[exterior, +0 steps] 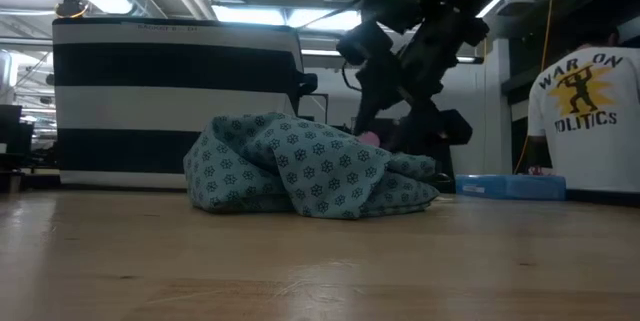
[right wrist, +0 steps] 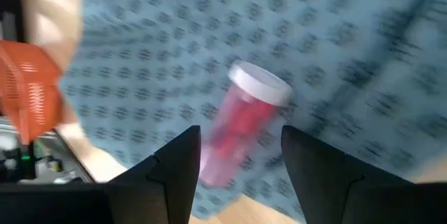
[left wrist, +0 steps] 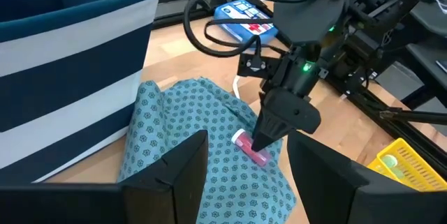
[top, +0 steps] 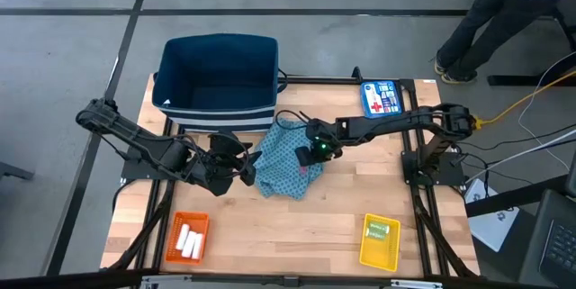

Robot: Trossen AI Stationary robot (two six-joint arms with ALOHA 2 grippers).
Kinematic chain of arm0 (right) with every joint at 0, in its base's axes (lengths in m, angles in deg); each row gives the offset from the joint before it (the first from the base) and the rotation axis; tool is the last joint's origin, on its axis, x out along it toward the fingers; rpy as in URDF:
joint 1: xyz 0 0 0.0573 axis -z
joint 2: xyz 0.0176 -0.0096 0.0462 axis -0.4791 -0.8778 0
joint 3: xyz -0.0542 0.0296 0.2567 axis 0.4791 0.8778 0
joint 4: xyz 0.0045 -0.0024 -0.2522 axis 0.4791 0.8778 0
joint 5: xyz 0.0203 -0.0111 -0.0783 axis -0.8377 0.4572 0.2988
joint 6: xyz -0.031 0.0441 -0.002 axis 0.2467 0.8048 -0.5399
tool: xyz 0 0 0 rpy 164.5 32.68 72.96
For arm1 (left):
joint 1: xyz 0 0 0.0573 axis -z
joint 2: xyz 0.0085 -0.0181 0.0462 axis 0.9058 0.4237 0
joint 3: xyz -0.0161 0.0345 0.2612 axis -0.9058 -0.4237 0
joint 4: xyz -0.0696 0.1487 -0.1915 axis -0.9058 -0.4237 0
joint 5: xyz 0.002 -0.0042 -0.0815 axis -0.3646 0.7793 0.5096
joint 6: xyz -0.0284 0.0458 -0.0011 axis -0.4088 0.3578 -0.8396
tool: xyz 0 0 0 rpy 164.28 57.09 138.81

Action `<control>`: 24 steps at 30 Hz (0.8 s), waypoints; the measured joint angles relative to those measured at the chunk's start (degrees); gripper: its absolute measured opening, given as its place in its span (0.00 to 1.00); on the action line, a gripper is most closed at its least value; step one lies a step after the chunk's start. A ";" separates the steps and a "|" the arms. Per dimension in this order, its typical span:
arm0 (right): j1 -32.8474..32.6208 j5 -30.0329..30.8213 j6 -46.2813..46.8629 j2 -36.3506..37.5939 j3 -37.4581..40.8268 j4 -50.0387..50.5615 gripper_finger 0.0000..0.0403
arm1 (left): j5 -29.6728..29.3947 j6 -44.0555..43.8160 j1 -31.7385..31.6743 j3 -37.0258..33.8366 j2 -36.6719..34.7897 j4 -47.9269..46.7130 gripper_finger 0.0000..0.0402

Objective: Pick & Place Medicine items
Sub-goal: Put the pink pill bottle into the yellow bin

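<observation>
I see the big table (top: 297, 226) first. At its far side stands a dark blue bin (top: 217, 73) with white stripes. A blue box (top: 381, 97) with a red cross lies by the far right corner. In the middle is a crumpled teal cloth (top: 286, 165).

Near the front edge sits an orange tray (top: 188, 238) on the left, with white tubes (top: 190, 240) inside it. A yellow tray (top: 380, 241) sits on the right, and it holds a green piece (top: 381, 229).

My right claw (right wrist: 241, 161) is down over the cloth. Its fingers are open, one on each side of a pink bottle (right wrist: 241, 130) with a white cap. The bottle lies on the cloth, and I cannot tell if the fingers touch it.

My left claw (left wrist: 248, 172) waits just left of the cloth. Its fingers are part open and hold nothing.

A person (exterior: 585, 111) in a white shirt stands past the table on the right.
</observation>
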 joint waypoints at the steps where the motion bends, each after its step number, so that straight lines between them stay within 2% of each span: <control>1: 0.00 -0.07 0.03 -0.47 -0.06 -1.29 0.50 | 0.00 0.00 0.00 0.00 -0.02 0.00 0.48; 13: 0.00 -1.23 -0.47 -2.47 -0.02 -2.73 0.47 | -0.02 -0.47 0.00 0.00 -0.02 -0.02 0.48; 24: 0.00 -2.19 -1.56 -2.67 0.00 -3.01 0.20 | -0.07 -0.48 0.00 0.00 -0.02 -0.07 0.48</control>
